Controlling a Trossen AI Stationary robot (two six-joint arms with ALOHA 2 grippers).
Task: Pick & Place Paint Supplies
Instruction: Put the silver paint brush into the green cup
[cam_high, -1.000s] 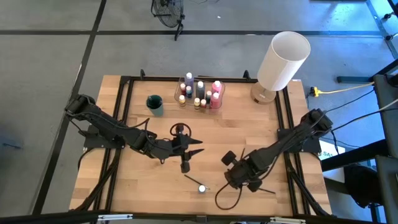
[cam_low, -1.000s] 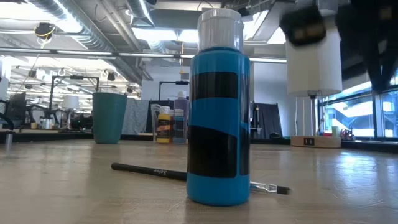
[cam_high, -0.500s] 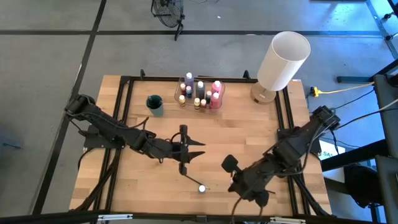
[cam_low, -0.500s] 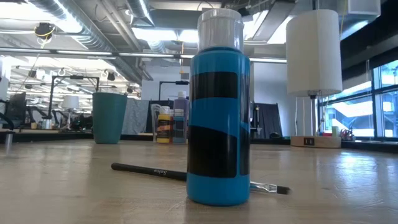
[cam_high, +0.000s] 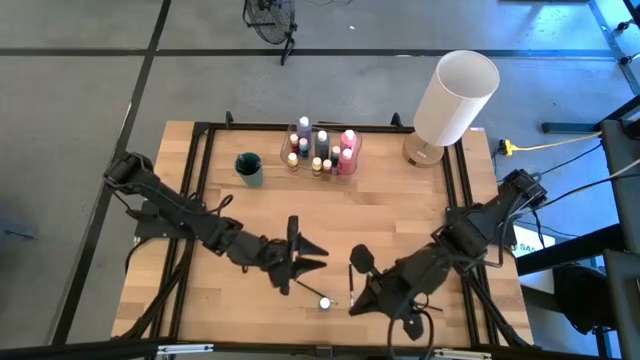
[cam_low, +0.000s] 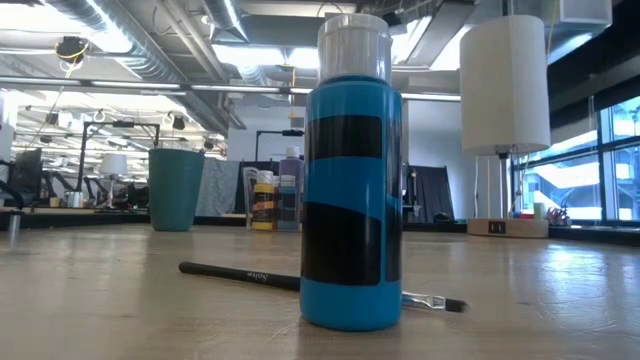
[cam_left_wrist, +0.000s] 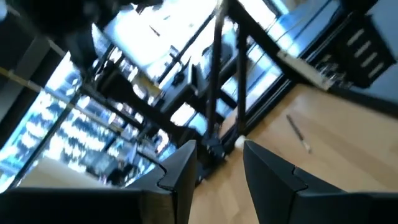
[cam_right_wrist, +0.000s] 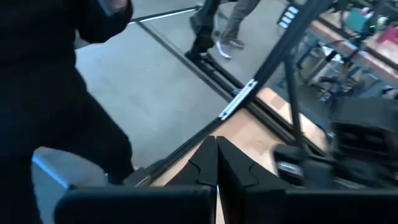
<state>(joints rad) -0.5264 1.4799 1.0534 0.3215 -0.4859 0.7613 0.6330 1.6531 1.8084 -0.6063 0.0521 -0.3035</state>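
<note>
Near the worktop's (cam_high: 400, 200) front edge, the blue paint bottle (cam_low: 351, 190) is standing beside a paintbrush (cam_low: 240, 275); the left pincer (cam_high: 300, 262) is hovering parted and empty, the right pincer (cam_high: 352, 296) staying clenched on another paintbrush.

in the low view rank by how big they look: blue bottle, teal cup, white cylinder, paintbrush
1. blue bottle, which looks largest but stands nearest the camera
2. white cylinder
3. teal cup
4. paintbrush, long but very thin, so its rank against the cup is unsure
</note>
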